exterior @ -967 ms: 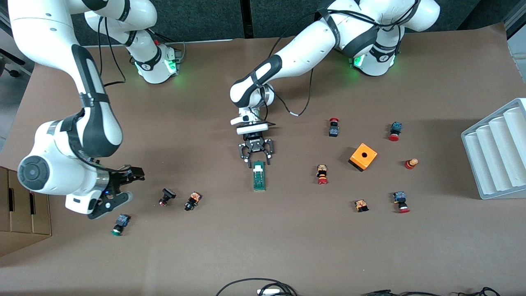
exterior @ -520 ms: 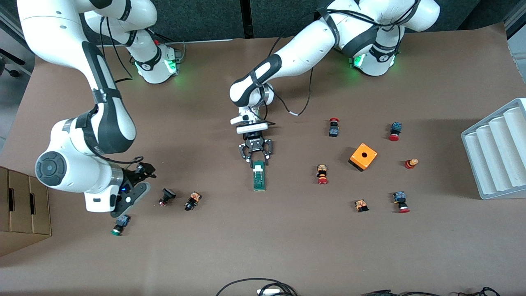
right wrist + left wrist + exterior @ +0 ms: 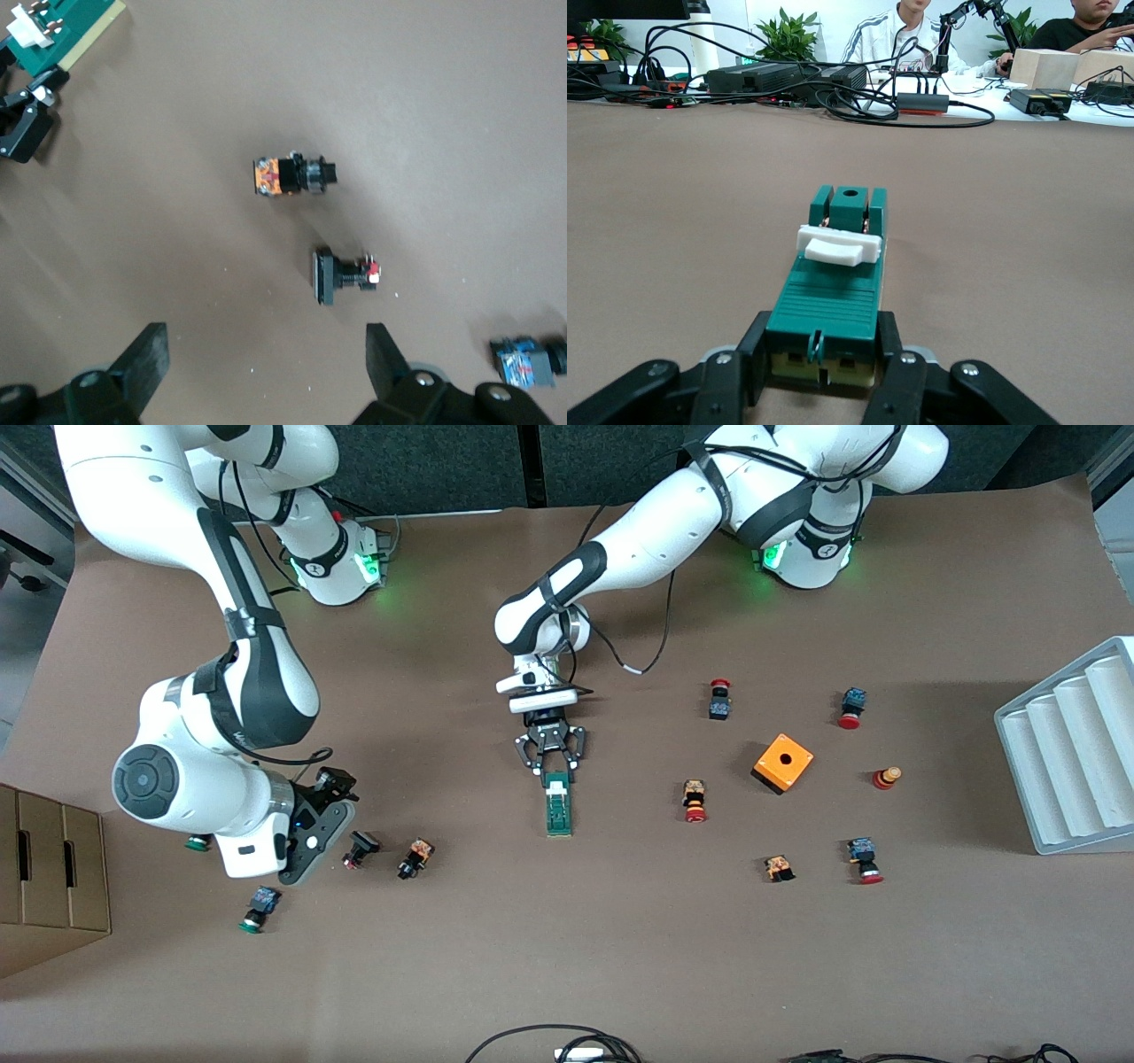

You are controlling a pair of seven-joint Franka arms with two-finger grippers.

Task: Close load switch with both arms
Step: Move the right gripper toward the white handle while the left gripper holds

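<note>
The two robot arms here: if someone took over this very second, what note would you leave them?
Left gripper: shut on the end of the load switch that lies farther from the front camera, mid-table.
Right gripper: open, holding nothing, over the small push-buttons toward the right arm's end.
Done: switch pinned by one arm.
Left: bring the right gripper to the switch and close its white tab.

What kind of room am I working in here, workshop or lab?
Most likely a robotics lab. The brown-covered table carries scattered push-buttons and the load switch; the left wrist view shows a bench of cables and power units with seated people.
</note>
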